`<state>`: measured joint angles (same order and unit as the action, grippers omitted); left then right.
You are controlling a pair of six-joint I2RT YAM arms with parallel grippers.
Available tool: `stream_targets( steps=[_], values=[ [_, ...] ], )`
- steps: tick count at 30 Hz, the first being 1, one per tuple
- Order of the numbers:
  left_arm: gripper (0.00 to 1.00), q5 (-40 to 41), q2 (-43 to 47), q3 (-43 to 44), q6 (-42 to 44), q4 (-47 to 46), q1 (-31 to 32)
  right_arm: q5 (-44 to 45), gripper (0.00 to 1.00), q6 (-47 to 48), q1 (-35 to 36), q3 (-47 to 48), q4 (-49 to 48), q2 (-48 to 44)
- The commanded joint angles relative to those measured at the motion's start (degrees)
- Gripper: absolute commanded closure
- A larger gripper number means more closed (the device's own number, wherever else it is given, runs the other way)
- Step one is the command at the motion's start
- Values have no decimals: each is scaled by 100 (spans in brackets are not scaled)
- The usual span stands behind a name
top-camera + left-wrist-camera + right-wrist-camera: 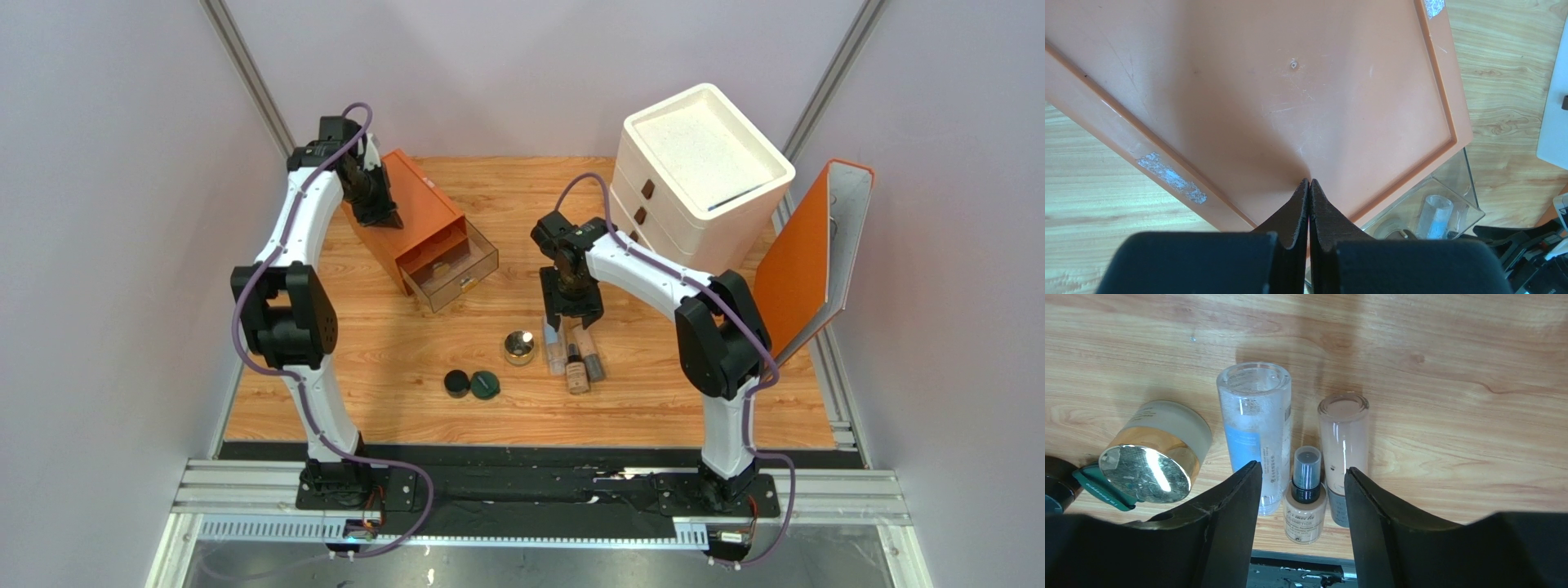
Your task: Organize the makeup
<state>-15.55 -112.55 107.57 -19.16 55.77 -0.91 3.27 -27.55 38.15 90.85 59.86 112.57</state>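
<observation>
Three little bottles lie side by side on the wood table: a clear one (pixel 1255 435), a small beige one with a black cap (pixel 1306 502) and a beige tube (pixel 1344 441). In the top view they lie at front centre (pixel 574 360). A gold-rimmed round jar (pixel 1152 459) stands left of them (pixel 520 348), with a dark green compact (pixel 486 386) and a black compact (pixel 456 384) further left. My right gripper (pixel 1303 470) is open and empty, just above the bottles (pixel 570 321). My left gripper (pixel 1309 182) is shut and empty over the orange drawer box (pixel 1260 79).
The orange drawer box (pixel 411 221) has its clear lower drawer (pixel 456 279) pulled open; a clear cylinder (pixel 1436 214) shows in it. A white drawer unit (pixel 699 172) stands at the back right. An orange panel (pixel 810 257) leans at the right edge.
</observation>
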Motion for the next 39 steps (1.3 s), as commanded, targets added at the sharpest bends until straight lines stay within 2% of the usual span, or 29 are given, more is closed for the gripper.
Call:
stream_targets(
  steps=[1, 7, 21, 23, 39],
  values=[
    [100, 527, -250, 80, 96, 408, -32, 157, 45, 83, -9, 152, -53, 177],
    [100, 544, -241, 168, 167, 488, -41, 25, 46, 109, -9, 363, -150, 484],
    [100, 448, -241, 71, 228, 496, -32, -239, 47, 136, -10, 750, -202, 379],
    [100, 465, -258, 63, 246, 505, -41, -520, 47, 162, -9, 820, -194, 423],
    [100, 386, -355, 115, 290, 549, -41, -1100, 49, 180, 34, 935, -238, 1161]
  ],
)
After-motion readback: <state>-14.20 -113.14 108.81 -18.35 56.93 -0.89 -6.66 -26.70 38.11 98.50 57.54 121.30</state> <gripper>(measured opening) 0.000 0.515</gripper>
